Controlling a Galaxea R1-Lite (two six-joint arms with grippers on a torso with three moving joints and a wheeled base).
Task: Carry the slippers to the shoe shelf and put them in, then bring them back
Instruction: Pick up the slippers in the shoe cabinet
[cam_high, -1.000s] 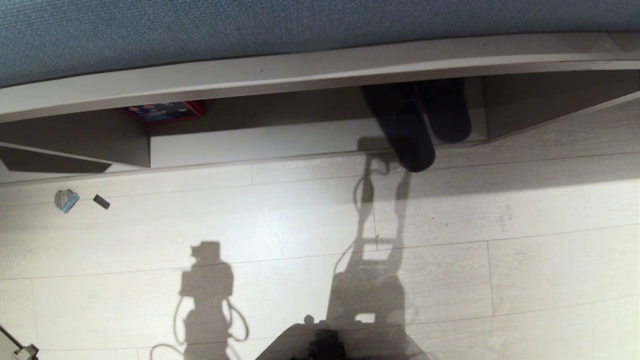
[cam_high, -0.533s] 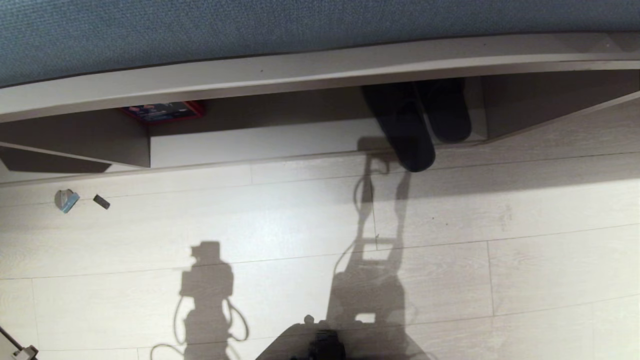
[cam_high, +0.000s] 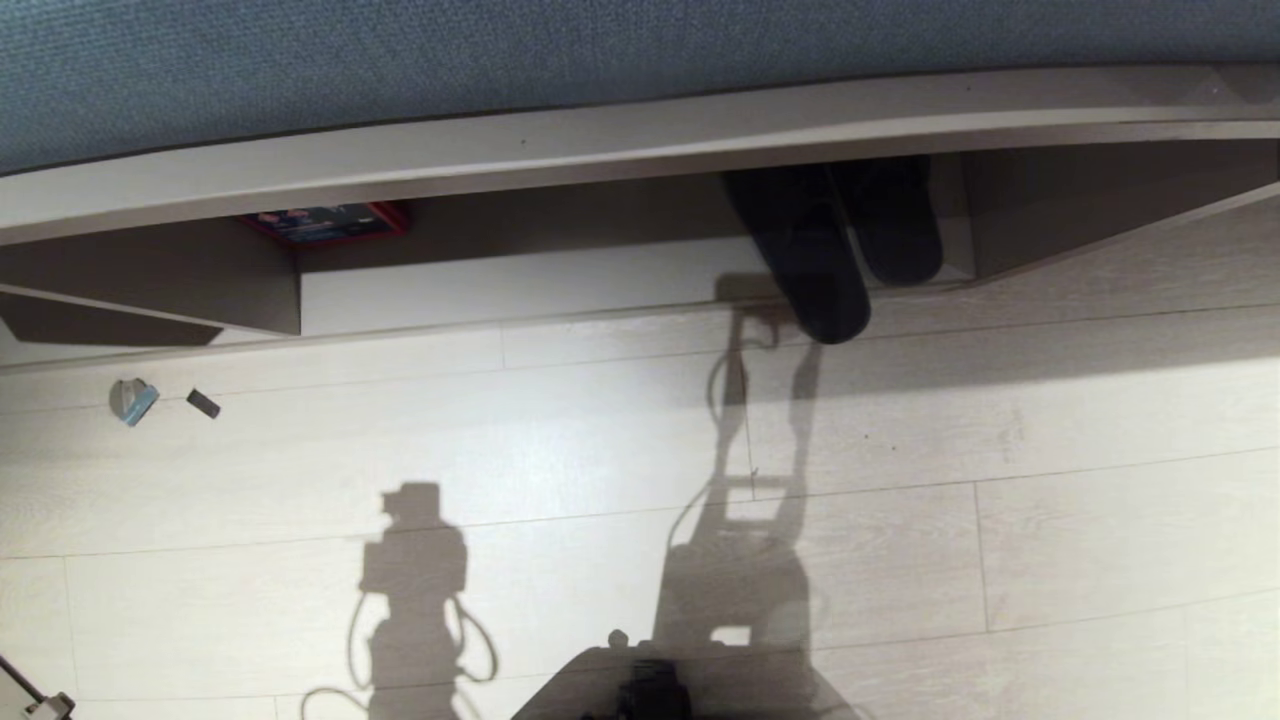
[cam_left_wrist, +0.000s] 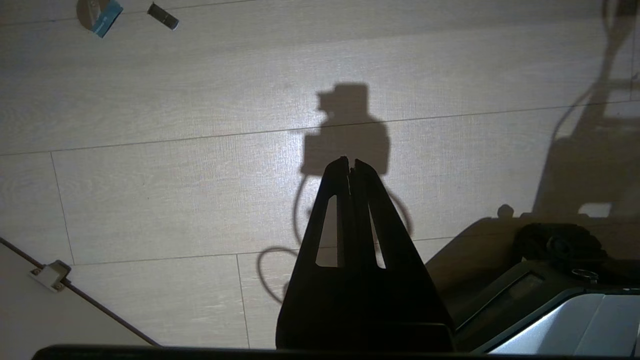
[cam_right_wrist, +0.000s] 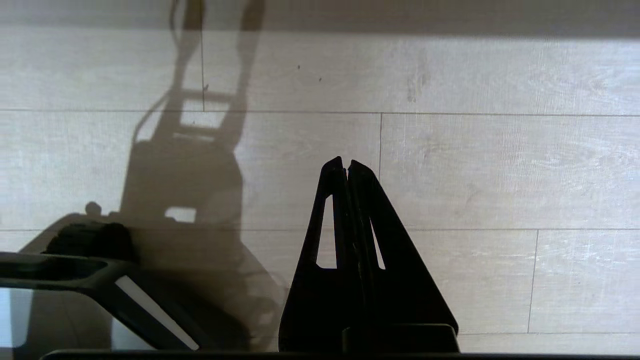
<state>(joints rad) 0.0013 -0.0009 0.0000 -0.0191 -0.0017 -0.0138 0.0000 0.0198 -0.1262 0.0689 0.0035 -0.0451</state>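
Both dark slippers (cam_high: 835, 250) lie side by side in the shoe shelf (cam_high: 620, 275), at the right end of its pale base board. The left slipper's end sticks out over the shelf's front edge onto the floor. Neither arm shows in the head view, only their shadows on the floor. In the left wrist view my left gripper (cam_left_wrist: 351, 161) hangs shut and empty over bare floor. In the right wrist view my right gripper (cam_right_wrist: 345, 161) is likewise shut and empty above the floorboards, well short of the shelf.
A red and blue box (cam_high: 328, 222) sits deep in the shelf at the left. A small grey-blue scrap (cam_high: 131, 400) and a dark stub (cam_high: 203, 403) lie on the pale wood floor (cam_high: 1000, 520) at far left. My base (cam_high: 650, 690) shows at the bottom edge. A blue-grey panel (cam_high: 600, 45) rises above the shelf.
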